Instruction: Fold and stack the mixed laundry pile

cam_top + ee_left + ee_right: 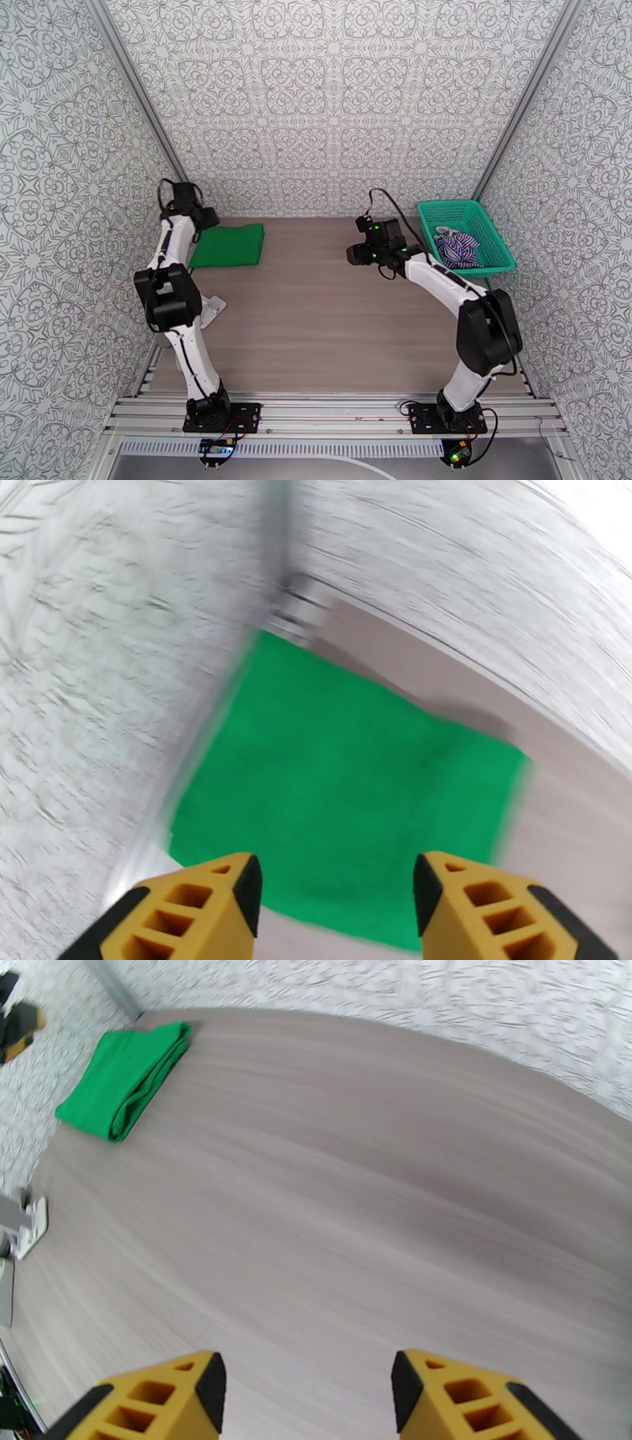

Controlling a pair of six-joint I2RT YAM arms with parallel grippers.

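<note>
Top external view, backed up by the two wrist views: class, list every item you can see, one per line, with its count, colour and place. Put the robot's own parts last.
green cloth: one, bright green, folded flat at the far left of the table
striped shirt: one, purple and white, crumpled inside the basket
mesh basket: one, teal, far right corner of the table
table: one, grey-brown wood grain, centre
walls: three, white with grey pattern, left, back and right
arms: two, white and black, bolted at the near edge
left pincer: one, yellow and black, open over the green cloth
right pincer: one, yellow and black, open over bare table
</note>
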